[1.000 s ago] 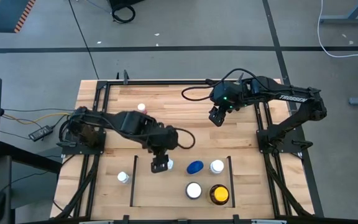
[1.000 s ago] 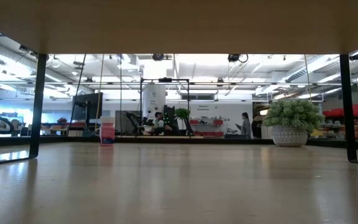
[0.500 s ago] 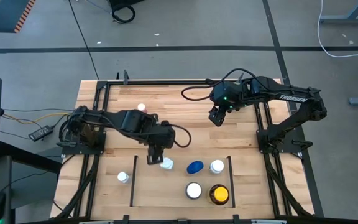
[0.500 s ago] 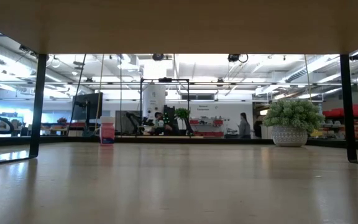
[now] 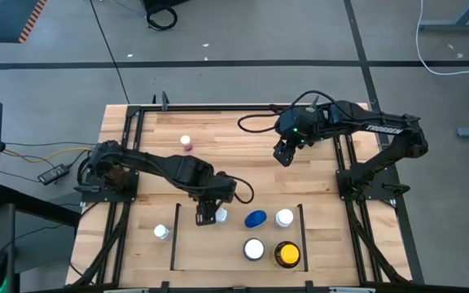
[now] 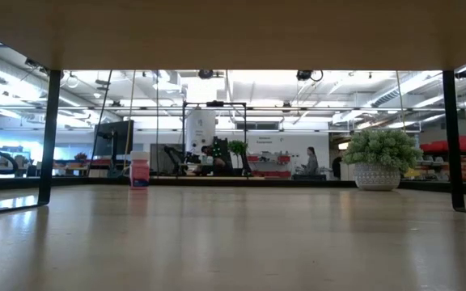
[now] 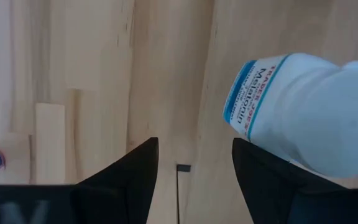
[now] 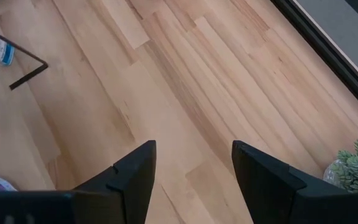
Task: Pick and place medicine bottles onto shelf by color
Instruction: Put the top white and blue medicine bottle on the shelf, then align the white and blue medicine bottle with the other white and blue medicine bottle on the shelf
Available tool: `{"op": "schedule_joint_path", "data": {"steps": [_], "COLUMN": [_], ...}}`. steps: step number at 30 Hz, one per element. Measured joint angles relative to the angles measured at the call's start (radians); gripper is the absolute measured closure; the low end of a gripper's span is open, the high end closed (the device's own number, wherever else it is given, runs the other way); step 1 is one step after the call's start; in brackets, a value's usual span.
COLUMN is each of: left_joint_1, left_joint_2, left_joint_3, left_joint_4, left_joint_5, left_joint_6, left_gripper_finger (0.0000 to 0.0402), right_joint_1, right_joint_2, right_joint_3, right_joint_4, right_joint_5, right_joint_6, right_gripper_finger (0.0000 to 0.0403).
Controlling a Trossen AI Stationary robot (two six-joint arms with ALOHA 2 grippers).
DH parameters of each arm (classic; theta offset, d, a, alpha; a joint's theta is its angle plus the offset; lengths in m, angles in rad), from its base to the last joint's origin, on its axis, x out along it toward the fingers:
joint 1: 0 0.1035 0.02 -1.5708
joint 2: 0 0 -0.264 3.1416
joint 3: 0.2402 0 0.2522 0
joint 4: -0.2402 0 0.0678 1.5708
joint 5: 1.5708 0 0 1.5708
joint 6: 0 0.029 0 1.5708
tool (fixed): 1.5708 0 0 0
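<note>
Overall, we found the wooden table (image 5: 243,175) carrying both arms, with the shelf (image 5: 234,244) marked off by two thin black bars at its near edge. The left arm (image 5: 149,163) reached from the left side toward the shelf's left bar, and the right arm (image 5: 365,130) was held over the far right part of the table, well apart from every bottle.

The left gripper (image 5: 208,213) stood over the shelf just inside the left bar. In its wrist view its fingers (image 7: 129,177) were parted with the end of a thin black bar showing on the wood between them, and nothing was held. A white bottle (image 7: 303,112) with a blue-edged label sat just beside the gripper, outside the gap; from above it (image 5: 221,216) showed at the gripper's right.

The right gripper (image 5: 282,152) hung with its fingers (image 8: 135,171) apart and nothing between them.

Inside the shelf we noted an amber bottle with a yellow cap (image 5: 287,255), a white-capped bottle (image 5: 254,249) just beside it, a blue bottle (image 5: 256,218) and another white-capped bottle (image 5: 284,217). One white-capped bottle (image 5: 162,232) stood outside the left bar. A reddish bottle (image 5: 186,142) stood alone at the far side of the table.

A potted plant (image 8: 350,168) showed at the edge of the right wrist view.
</note>
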Motion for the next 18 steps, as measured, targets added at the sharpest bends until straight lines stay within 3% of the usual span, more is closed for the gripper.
{"op": "schedule_joint_path", "data": {"steps": [10, 18], "left_joint_1": [-0.01, -0.004], "left_joint_2": [0.0, 0.0], "left_joint_3": [-0.005, -0.005], "left_joint_4": [0.083, -0.018], "left_joint_5": [0.019, 0.024], "left_joint_6": [0.005, 0.015], "left_gripper_finger": [0.02, 0.0207], "right_joint_1": [0.0, 0.0], "right_joint_2": [0.0, 0.0], "right_joint_3": [0.0, 0.0], "right_joint_4": [0.0, 0.0], "right_joint_5": [0.0, 0.0], "right_joint_6": [-0.003, -0.004], "right_gripper_finger": [0.0185, 0.0185]}}
